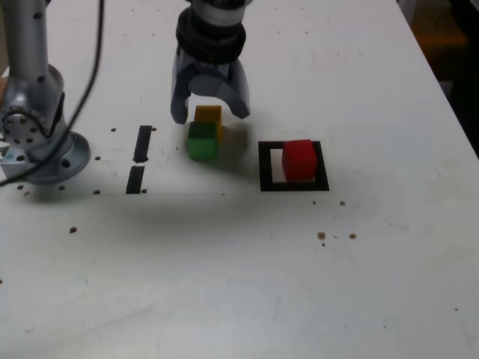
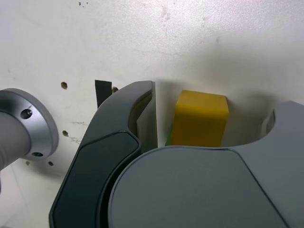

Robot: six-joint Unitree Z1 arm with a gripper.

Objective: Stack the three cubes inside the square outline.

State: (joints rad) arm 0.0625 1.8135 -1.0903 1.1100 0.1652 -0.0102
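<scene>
Small plain red cube point(image 1: 299, 158): sits inside the thin black square outline with white centre point(image 1: 265, 166), toward the outline's right side as the exterior view shows it, resting flat; first tier of the stack judged placed.

Small plain yellow cube point(image 1: 209, 114): on the white table point(image 1: 239, 284), outside the outline, toward the exterior view's left of it and nearer the table's far edge; in the wrist view point(image 2: 201, 118) it shows between the two jaws, upright.

Small plain green cube point(image 1: 202, 140): directly in front of the yellow one and touching it or very nearly so, also outside the outline; not stacked.

Grey two-jawed gripper point(image 1: 210, 114): hangs over the yellow and green pair, jaws spread wider than a cube and straddling the yellow one; no contact with either jaw can be made out, so nothing judged held yet.

Progress: one cube of three in place; two remain to be carried across and set on the red one; the step in hand looks like the approach to the yellow cube.

Surroundings: two short black tape strips point(image 1: 140, 158) farther to the exterior view's left; the arm's metal base point(image 1: 34, 142) near the table's left edge in that view; small dark specks scattered over the surface.
</scene>
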